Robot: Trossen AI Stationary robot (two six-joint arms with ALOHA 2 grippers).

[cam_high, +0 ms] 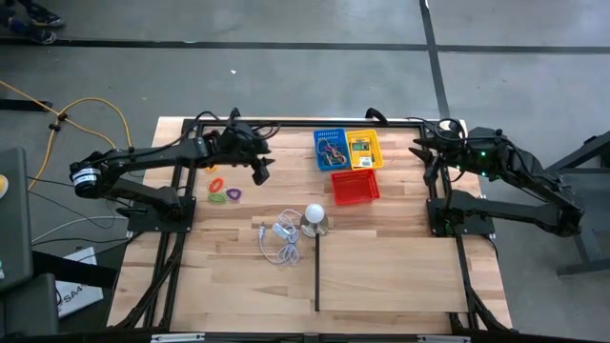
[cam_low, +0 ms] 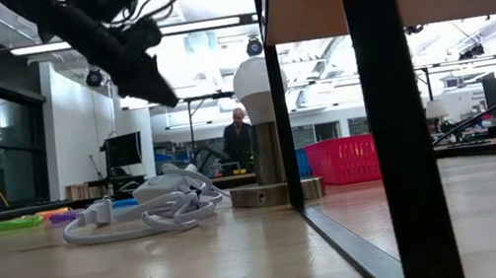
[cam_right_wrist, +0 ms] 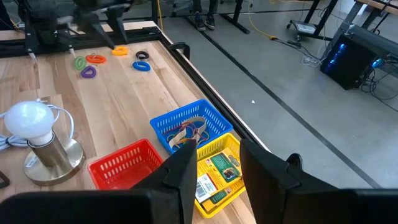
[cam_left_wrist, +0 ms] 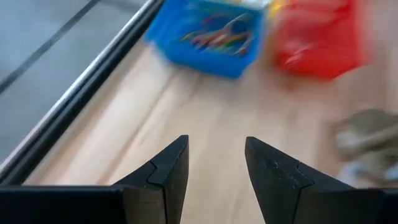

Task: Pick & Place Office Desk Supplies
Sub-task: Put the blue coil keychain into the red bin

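Little coloured rings point(cam_high: 221, 191) lie flat on the wooden table near its left side; in the right wrist view they are orange, green, purple, black and blue point(cam_right_wrist: 94, 59). The blue basket point(cam_high: 329, 150) holds rubber bands point(cam_right_wrist: 189, 130). The yellow basket point(cam_high: 363, 149) holds yellow-and-green packets point(cam_right_wrist: 217, 168). The red basket point(cam_high: 355, 187) looks empty. My left gripper point(cam_high: 259, 170) is open and holds nothing; it hangs above the table point(cam_low: 142, 71) between the rings and the baskets, facing the blue basket point(cam_left_wrist: 208, 34). My right gripper point(cam_right_wrist: 217, 162) waits open at the far right edge point(cam_high: 429, 152).
A white bulb on a silvery base point(cam_high: 315, 217) stands mid-table, with a coiled white cord point(cam_high: 279, 238) on its left. A thin dark frame with a raised board point(cam_high: 391, 272) takes up the near right part of the table. A person point(cam_low: 240, 135) stands in the room beyond.
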